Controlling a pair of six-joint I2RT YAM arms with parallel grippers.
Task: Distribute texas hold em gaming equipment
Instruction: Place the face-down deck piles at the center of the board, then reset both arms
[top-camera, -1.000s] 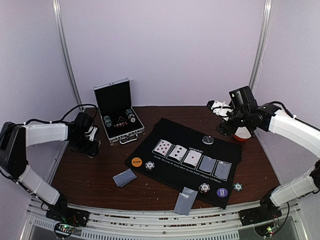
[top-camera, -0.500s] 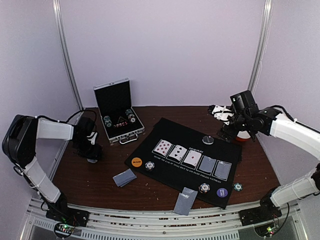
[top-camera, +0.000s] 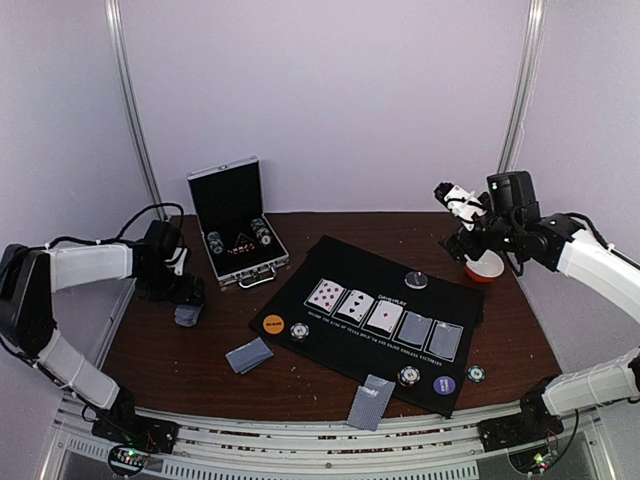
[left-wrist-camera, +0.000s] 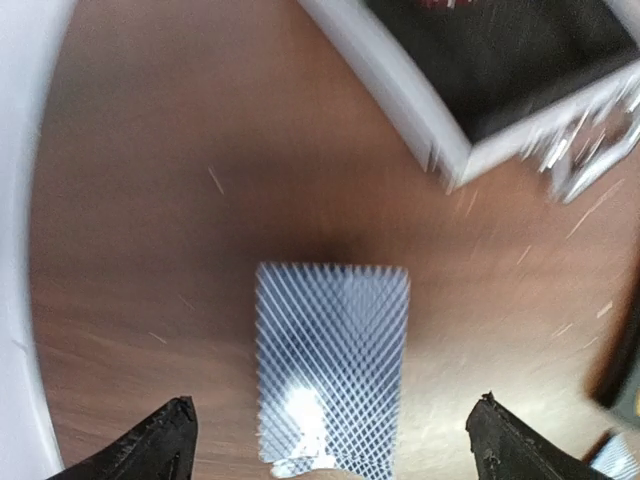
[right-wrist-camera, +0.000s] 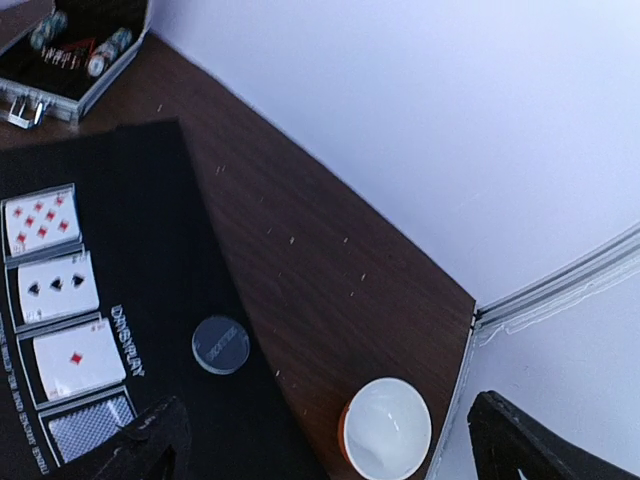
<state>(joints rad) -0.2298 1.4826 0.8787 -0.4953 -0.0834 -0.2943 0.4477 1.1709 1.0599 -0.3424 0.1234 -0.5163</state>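
A blue-grey-backed playing card (left-wrist-camera: 332, 360) lies flat on the wooden table, free between my left gripper's (left-wrist-camera: 330, 452) wide-open fingers (left-wrist-camera: 165, 442). From above, that card (top-camera: 186, 314) sits just below the left gripper (top-camera: 181, 293), near the table's left edge. Two more face-down card piles (top-camera: 249, 355) (top-camera: 371, 401) rest near the front. Striped chips (top-camera: 299, 331) (top-camera: 408, 376) (top-camera: 475, 374) and orange (top-camera: 273, 323), purple (top-camera: 444, 384) and silver (top-camera: 416, 280) buttons lie on or beside the mat. My right gripper (right-wrist-camera: 325, 445) hangs open and empty, high above the orange-and-white bowl.
The black mat (top-camera: 350, 262) carries three face-up and two face-down cards. An open metal case (top-camera: 235, 225) with chips stands at the back left, close to the left gripper. An orange-and-white bowl (right-wrist-camera: 388, 428) sits near the table's right edge, by the wall rail.
My left gripper went from shut to wide open, leaving the card flat on the table at the left. The right arm swung up and rightward above the bowl.
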